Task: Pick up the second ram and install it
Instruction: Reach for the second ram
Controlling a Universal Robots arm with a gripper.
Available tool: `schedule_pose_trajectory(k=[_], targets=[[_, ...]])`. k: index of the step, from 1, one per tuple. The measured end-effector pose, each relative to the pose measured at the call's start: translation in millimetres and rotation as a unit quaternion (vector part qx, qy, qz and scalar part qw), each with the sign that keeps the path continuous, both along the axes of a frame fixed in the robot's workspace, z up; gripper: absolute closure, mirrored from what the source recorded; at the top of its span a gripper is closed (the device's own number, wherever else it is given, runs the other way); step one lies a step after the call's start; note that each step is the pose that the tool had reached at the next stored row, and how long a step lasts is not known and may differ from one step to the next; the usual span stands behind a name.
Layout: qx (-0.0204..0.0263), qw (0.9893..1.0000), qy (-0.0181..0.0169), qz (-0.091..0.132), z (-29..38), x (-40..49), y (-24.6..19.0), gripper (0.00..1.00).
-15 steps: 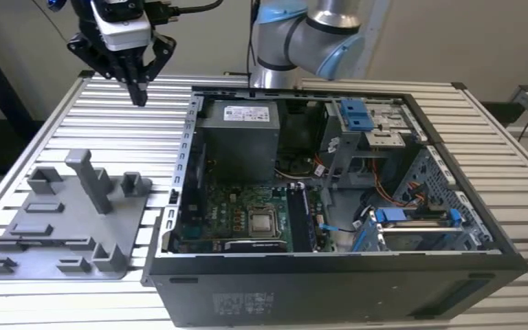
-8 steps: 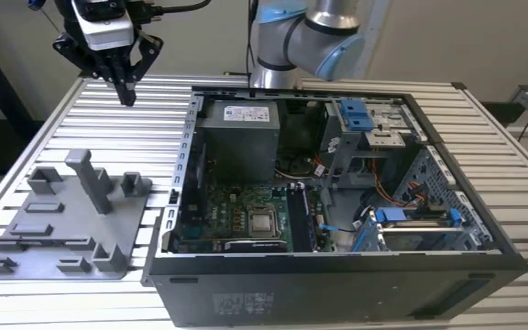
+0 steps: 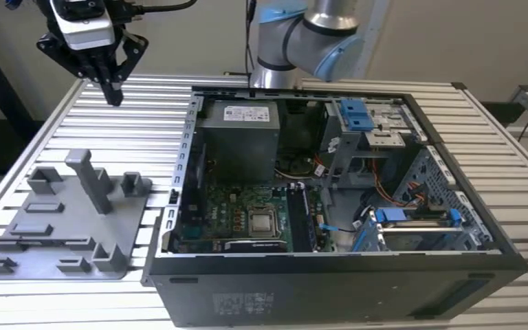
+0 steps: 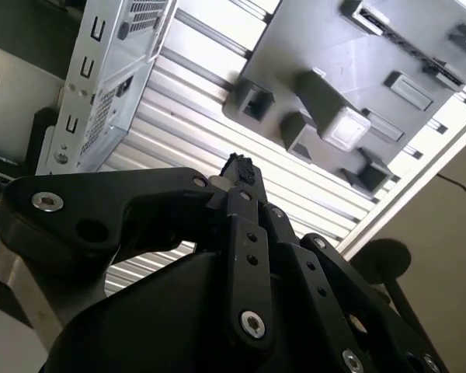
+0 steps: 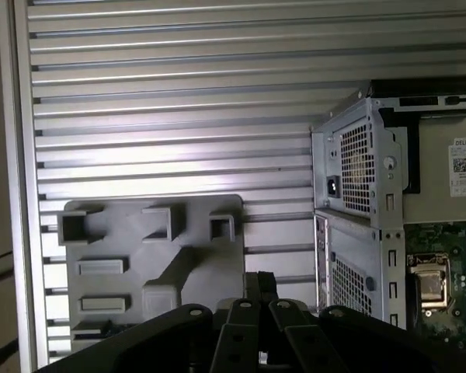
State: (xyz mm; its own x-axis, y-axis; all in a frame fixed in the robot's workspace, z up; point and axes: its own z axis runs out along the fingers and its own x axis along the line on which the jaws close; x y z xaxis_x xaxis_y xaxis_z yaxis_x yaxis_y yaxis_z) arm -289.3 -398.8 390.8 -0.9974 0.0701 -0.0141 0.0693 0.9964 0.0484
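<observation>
My gripper (image 3: 113, 95) hangs high over the slatted table's far left corner in the exterior view, with its black fingers pressed together and nothing between them. In both wrist views the fingertips (image 4: 237, 167) (image 5: 260, 281) meet above the bare slats beside the grey fixture plate (image 3: 131, 220) (image 4: 311, 47) (image 5: 155, 256). A long holder (image 3: 49, 242) (image 4: 388, 29) on that plate shows a thin dark strip inside. I cannot tell whether this strip is the second ram. The green motherboard (image 3: 236, 213) lies in the open computer case (image 3: 337, 265), with dark memory slots (image 3: 305, 220) just right of the processor socket (image 3: 264, 222).
A tall grey post (image 3: 85, 179) and several low blocks rise from the fixture plate. Inside the case stand a grey power supply (image 3: 236, 134) (image 5: 357, 171), blue drive brackets (image 3: 356, 113) and loose cables. The arm's base (image 3: 287, 41) stands behind the case.
</observation>
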Motion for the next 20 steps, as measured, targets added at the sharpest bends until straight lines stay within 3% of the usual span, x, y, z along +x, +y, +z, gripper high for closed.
schedule_pose_trajectory(k=[13, 20], targets=[[0.0000, 1.0000, 0.0001, 0.000, -0.5, -34.2, 0.0, 0.89], [0.0000, 1.0000, 0.0022, 0.000, -0.7, -46.7, 0.0, 0.89]])
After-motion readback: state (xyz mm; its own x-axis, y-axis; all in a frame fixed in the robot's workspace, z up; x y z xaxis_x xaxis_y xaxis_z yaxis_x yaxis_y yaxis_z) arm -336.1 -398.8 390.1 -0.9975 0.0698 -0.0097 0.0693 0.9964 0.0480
